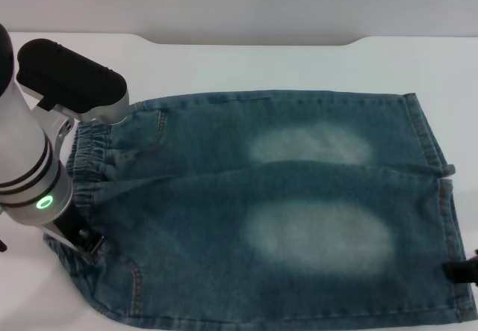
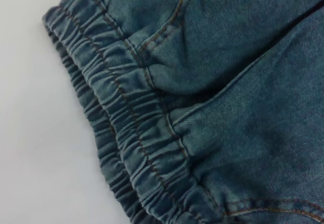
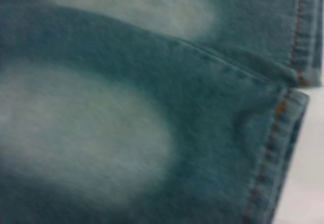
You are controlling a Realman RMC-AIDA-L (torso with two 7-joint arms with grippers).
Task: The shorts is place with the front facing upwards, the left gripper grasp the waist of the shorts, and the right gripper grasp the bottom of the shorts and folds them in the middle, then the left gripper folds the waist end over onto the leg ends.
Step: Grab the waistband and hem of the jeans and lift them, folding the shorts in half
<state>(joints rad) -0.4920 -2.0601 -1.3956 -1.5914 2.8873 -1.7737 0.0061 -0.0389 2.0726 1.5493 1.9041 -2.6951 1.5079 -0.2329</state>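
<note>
Shorts of faded blue denim (image 1: 299,211) lie flat, unfolded; black left gripper (image 1: 82,240) at ruffled waist (image 1: 93,163), black right gripper (image 1: 463,270) at the hems (image 1: 437,189), grips indiscernible.

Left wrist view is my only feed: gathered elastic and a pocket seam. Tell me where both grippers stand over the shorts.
Observer: In the head view the left gripper is at the waist, low over its near part, under the arm's green light ring.
Operator: Report the right one.
Observer: Only a black tip of the right gripper shows, at the frame's right edge beside the near hem of the bottom of the shorts.
Operator: Say how the legs lie.
Observer: Flat on the white table, side by side, each with a pale faded patch; the right wrist view shows a small step where the two hems meet.
</note>
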